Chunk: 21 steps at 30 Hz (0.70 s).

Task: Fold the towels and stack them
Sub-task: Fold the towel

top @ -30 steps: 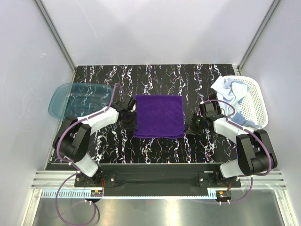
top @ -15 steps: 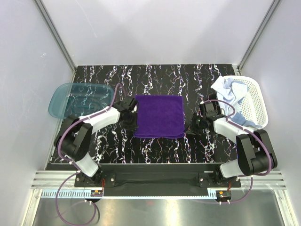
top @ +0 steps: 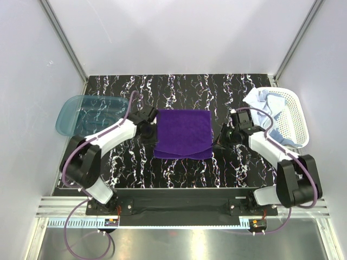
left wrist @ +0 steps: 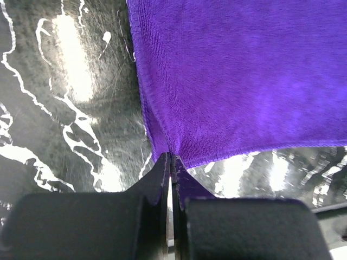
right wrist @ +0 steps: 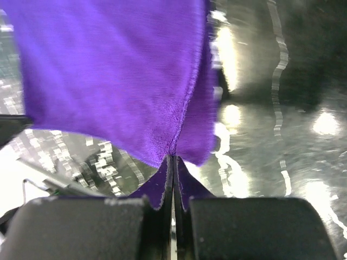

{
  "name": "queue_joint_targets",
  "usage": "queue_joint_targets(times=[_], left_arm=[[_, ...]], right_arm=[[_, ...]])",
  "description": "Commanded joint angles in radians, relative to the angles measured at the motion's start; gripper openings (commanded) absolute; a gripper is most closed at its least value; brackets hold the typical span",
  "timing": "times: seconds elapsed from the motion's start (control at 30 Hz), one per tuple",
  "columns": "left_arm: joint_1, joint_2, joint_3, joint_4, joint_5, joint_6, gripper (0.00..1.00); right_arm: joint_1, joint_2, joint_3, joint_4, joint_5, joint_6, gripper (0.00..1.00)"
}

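The purple towel (top: 183, 134) lies spread on the black marbled table between my two arms. My left gripper (top: 154, 138) is shut on its left edge near the front corner; the left wrist view shows the cloth (left wrist: 238, 76) pinched at the fingertips (left wrist: 171, 158). My right gripper (top: 215, 145) is shut on the right edge, and in the right wrist view the cloth (right wrist: 108, 70) rises from the closed tips (right wrist: 173, 158). The pinched corners are raised slightly off the table. A white towel (top: 259, 103) and a light blue towel (top: 275, 104) lie bunched in the basket.
A white mesh basket (top: 297, 116) stands at the right edge of the table. A translucent teal tray (top: 89, 114) sits at the left edge. Pale walls enclose the table on three sides.
My left gripper has shut on the purple towel's left edge. Both grippers have moved a little away from the bases, pulling the towel's near corners up.
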Motion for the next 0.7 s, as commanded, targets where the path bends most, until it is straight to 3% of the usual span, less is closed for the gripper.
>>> queue_joint_targets(times=[0.0, 0.13, 0.27, 0.67], left_arm=[[-0.003, -0.124, 0.039, -0.026, 0.041, -0.019, 0.0], [0.003, -0.177, -0.103, 0.038, 0.086, -0.036, 0.0], [0.001, -0.124, -0.211, 0.108, 0.079, -0.03, 0.0], [0.003, -0.066, -0.218, 0.116, -0.001, 0.0, 0.01]], right_arm=[[0.011, -0.098, 0.063, -0.088, -0.054, -0.001, 0.0], [0.011, -0.17, -0.104, -0.022, -0.039, 0.032, 0.0], [0.011, -0.137, -0.182, 0.06, -0.042, 0.032, 0.0], [0.011, -0.103, -0.218, 0.076, 0.035, 0.009, 0.0]])
